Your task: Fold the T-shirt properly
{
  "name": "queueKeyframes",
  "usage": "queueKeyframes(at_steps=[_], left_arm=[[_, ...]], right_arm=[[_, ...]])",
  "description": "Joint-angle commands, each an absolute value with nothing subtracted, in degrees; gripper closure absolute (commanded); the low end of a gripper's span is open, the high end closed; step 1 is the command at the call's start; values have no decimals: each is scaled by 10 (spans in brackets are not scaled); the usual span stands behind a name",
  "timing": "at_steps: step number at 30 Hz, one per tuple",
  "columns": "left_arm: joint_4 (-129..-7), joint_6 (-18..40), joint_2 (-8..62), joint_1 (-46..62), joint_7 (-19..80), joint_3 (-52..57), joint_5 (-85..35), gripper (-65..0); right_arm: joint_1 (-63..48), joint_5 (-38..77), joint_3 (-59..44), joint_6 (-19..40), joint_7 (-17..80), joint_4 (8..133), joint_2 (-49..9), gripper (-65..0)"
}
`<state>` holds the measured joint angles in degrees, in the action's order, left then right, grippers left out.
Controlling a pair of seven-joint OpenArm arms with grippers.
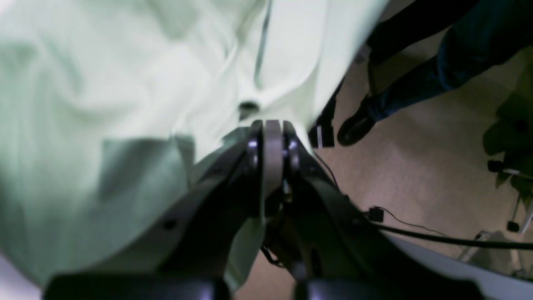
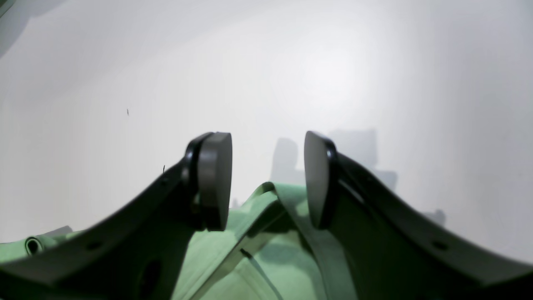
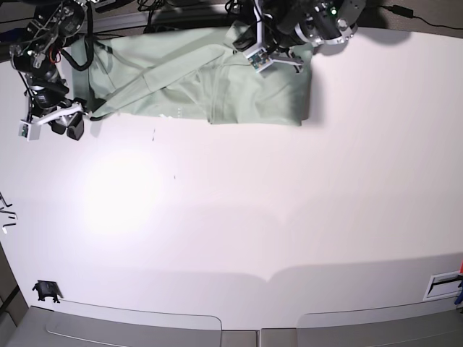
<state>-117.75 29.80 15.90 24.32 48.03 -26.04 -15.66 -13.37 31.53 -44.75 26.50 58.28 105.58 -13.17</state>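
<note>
The pale sage-green T-shirt lies spread along the table's far edge, with a long diagonal fold across its left half. My left gripper is over the shirt's far right part. In the left wrist view the left gripper is shut, and the T-shirt's fabric gathers into folds right at its tips. My right gripper stands at the shirt's left corner. In the right wrist view the right gripper is open, and a banded edge of the T-shirt lies below, between its fingers.
The white table stretches toward the near edge. A small black object sits at its front left. Beyond the far edge, a person's legs and shoe stand on the floor, with cables nearby.
</note>
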Motion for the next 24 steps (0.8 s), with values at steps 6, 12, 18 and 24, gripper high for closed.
queueKeyframes(at_steps=[6,12,18,24], left_arm=[[-1234,250,159,216,470,-248,-112,0],[-1223,190,159,207,463,-196,-58,0],[-1185,199,159,211,484,-193,-111,0],[-1185,212,159,218,486,-235,-121,0]], right_arm=[[-130,321,-450,265,570,1064,-141,-263],[-130,322,-450,265,569,1064,-141,-263],[-130,321,-450,265,570,1064,-141,-263],[-130,321,-450,265,570,1064,-141,-263]])
